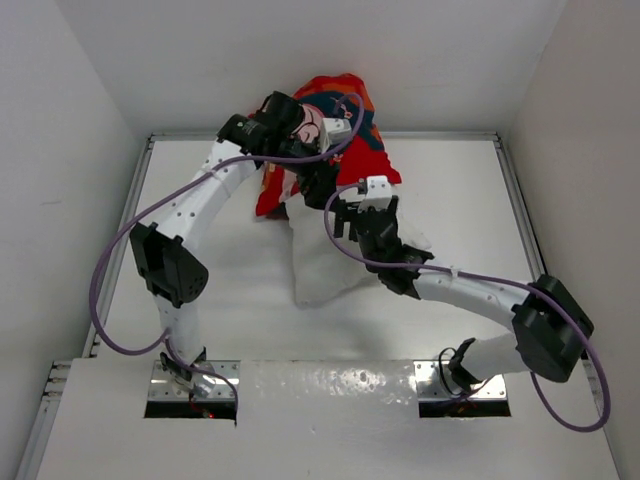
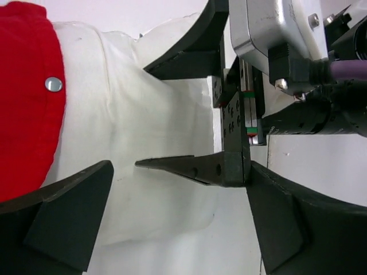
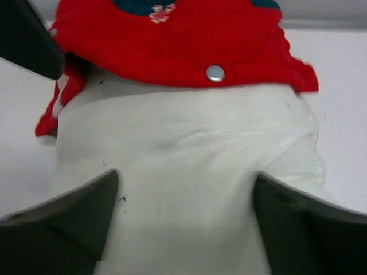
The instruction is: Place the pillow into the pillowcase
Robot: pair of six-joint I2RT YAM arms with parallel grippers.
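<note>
The soft, light, floppy pillow point(image 3: 183, 149) lay on the table point(image 1: 460, 200), its far end inside the pillowcase point(image 3: 172, 46), with the left gripper point(image 2: 179, 189) and right gripper point(image 3: 184, 183) both spread wide and empty, so pinching the case's limp hem seemed the best hold.

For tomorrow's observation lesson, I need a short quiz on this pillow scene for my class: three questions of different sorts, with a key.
1. True or false: the pillow lies wholly inside the pillowcase.
2. Which fastener shows on the pillowcase's open edge? A. zip B. snap button C. ribbon tie
3. In one word: is the right claw at the pillow open or shut?
Key: 1 false, the pillow's near white end sticks out of the red case; 2 B; 3 open.
</note>
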